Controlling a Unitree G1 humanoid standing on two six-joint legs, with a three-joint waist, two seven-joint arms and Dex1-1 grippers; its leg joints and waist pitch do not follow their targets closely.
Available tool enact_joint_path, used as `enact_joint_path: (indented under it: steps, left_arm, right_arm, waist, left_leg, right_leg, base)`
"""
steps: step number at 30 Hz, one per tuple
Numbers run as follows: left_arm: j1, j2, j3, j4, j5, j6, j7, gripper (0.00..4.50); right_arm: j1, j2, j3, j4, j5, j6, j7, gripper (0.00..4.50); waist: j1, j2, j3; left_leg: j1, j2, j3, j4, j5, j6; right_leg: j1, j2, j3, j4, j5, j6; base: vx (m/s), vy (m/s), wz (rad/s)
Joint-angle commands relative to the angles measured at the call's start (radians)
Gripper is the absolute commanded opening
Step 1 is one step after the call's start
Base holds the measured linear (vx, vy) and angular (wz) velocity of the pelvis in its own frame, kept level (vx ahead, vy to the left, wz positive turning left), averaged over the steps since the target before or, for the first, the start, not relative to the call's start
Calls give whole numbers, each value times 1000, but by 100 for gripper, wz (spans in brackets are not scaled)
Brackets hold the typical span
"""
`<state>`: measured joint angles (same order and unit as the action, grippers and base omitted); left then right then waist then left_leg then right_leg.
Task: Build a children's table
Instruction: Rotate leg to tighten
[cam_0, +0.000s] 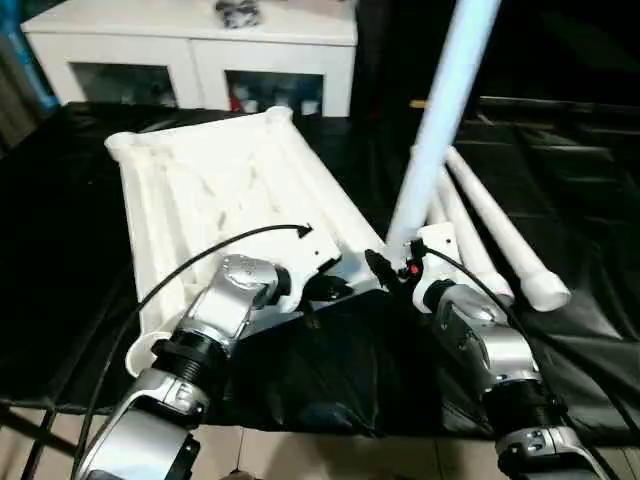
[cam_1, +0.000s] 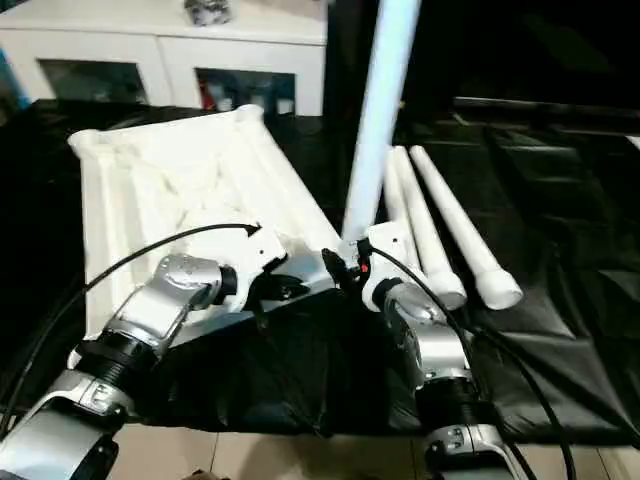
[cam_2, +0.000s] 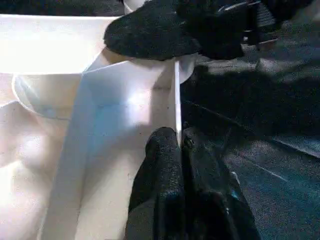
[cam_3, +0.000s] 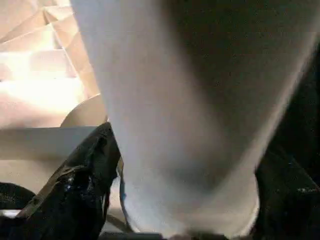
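Observation:
The white tabletop (cam_0: 220, 190) lies upside down on black cloth, ribbed underside up. My left gripper (cam_0: 325, 285) is shut on the thin rim wall near the tabletop's near right corner; in the left wrist view its fingers (cam_2: 165, 155) pinch that wall (cam_2: 176, 95). A white leg (cam_0: 445, 110) stands upright at that corner, reaching out of the picture. My right gripper (cam_0: 400, 262) clasps its lower end. The right wrist view has the leg (cam_3: 190, 125) between both fingers (cam_3: 85, 185), close over the tabletop's ribs (cam_3: 40, 75).
Three more white legs (cam_0: 500, 230) lie side by side on the black cloth (cam_0: 330, 370) to the right of the tabletop. A white cabinet with glass doors (cam_0: 200, 50) stands behind the tabletop. Bare floor runs along the cloth's near edge.

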<state>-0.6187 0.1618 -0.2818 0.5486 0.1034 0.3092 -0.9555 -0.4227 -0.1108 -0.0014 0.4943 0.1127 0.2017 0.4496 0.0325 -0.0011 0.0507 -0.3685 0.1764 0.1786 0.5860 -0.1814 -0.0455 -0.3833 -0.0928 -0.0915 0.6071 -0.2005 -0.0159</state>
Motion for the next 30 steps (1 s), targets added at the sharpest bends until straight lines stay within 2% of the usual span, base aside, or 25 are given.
enact_joint_path:
  steps: [1,2,3,4,5,6,7,9,10,12,13,15,16,20,23,24,27,28,30]
  left_arm:
    - [6,-13,-55,-33,-27,-84,-56,0]
    - [8,-6,-57,-36,-28,-99,-66,0]
    - [13,5,-56,-46,-39,-104,-94,0]
    - [16,30,-58,-54,-50,-113,-147,0]
    - [16,30,-58,-54,-50,-113,-147,0]
    - [16,40,-61,-54,-51,-120,-165,0]
    - [15,53,-65,-51,-50,-126,-188,0]
    - [14,78,-73,-43,-49,-149,-234,0]
    - [15,93,-77,-40,-51,-150,-263,0]
    - [14,112,-80,-40,-64,-164,-312,0]
    - [12,124,-80,-44,-81,-161,-351,0]
    - [8,131,-80,-44,-87,-161,-371,0]
    - [6,135,-80,-42,-89,-162,-381,0]
    - [-2,158,-89,-24,-85,-183,-420,0]
    - [0,164,-90,-22,-87,-186,-438,0]
    - [1,167,-90,-20,-88,-190,-446,0]
    - [2,166,-85,-16,-91,-183,-449,0]
    - [1,163,-82,-15,-92,-178,-443,0]
    - [0,159,-79,-13,-87,-168,-425,0]
  right_arm:
    - [10,-5,98,-34,22,-3,152,390]
    - [14,-16,100,-43,27,-3,171,390]
    - [25,-43,108,-62,36,-4,218,390]
    - [48,-102,129,-101,50,1,325,390]
    - [48,-102,129,-101,50,1,325,390]
    - [56,-123,139,-115,53,4,362,390]
    - [65,-147,150,-132,56,9,403,390]
    - [82,-193,169,-159,61,16,474,390]
    - [90,-217,179,-168,61,16,516,390]
    - [101,-257,194,-181,62,20,582,390]
    - [105,-286,200,-195,72,33,634,390]
    - [105,-300,203,-199,75,34,657,390]
    - [104,-308,205,-201,76,35,669,373]
    - [101,-337,219,-217,86,51,711,356]
    - [105,-336,223,-223,86,58,715,315]
    - [108,-332,228,-226,87,65,716,314]
    - [115,-316,231,-217,80,74,700,293]
    - [115,-308,229,-209,75,81,683,283]
    - [113,-296,223,-195,65,91,648,281]
  waist:
    - [3,-2,-56]
    - [8,-1,-56]
    - [8,-4,-58]
    - [9,-2,-60]
    - [14,-3,-64]
    - [14,-3,-64]
    - [18,-2,-63]
    - [24,-3,-61]
    - [26,6,-60]
    - [27,2,-57]
    - [28,5,-54]
    - [30,4,-53]
    - [30,5,-53]
    - [30,2,-54]
    - [32,0,-58]
    - [31,-3,-58]
    - [33,-1,-58]
    - [34,8,-57]
    - [31,4,-56]
  left_leg:
    - [7,58,-21,-77,-263,26]
    - [8,58,-22,-76,-254,34]
    - [6,59,-18,-73,-231,48]
    - [3,61,-19,-72,-201,61]
    - [7,61,-17,-67,-171,78]
    - [5,60,-16,-66,-156,89]
    - [4,60,-16,-66,-140,102]
    - [6,62,-17,-66,-145,106]
    - [7,62,-17,-68,-160,99]
    - [9,63,-17,-70,-204,82]
    - [12,65,-16,-73,-227,71]
    - [13,66,-17,-74,-247,59]
    - [14,67,-17,-75,-255,53]
    - [12,66,-18,-74,-237,54]
    - [9,66,-18,-72,-206,62]
    - [9,65,-17,-71,-202,64]
    - [9,66,-17,-71,-201,62]
    - [9,65,-18,-72,-208,58]
    - [10,65,-18,-74,-228,48]
  right_leg:
    - [37,-71,62,-88,-223,-199]
    - [38,-72,61,-88,-211,-201]
    - [39,-71,63,-83,-168,-212]
    - [43,-70,62,-75,-124,-225]
    - [46,-68,61,-69,-70,-236]
    - [45,-68,61,-66,-44,-245]
    - [46,-68,60,-64,-26,-254]
    - [47,-70,59,-66,-40,-259]
    - [46,-71,60,-66,-64,-258]
    - [46,-69,59,-75,-118,-252]
    - [41,-71,61,-77,-150,-250]
    - [42,-70,61,-78,-173,-248]
    - [40,-70,61,-78,-178,-250]
    - [42,-70,61,-76,-162,-249]
    - [45,-72,60,-70,-126,-257]
    - [45,-71,60,-70,-126,-258]
    - [44,-71,60,-71,-133,-257]
    - [44,-73,60,-70,-139,-258]
    - [42,-71,60,-74,-160,-255]
  base:
    - [0,0,0]
    - [0,0,0]
    - [0,0,0]
    - [0,0,0]
    - [0,0,0]
    - [0,0,0]
    - [0,0,0]
    - [0,0,0]
    - [0,0,0]
    - [0,0,0]
    - [0,0,0]
    - [0,0,0]
    - [0,0,0]
    - [0,0,0]
    - [0,0,0]
    - [0,0,0]
    - [0,0,0]
    - [0,0,0]
    - [0,0,0]
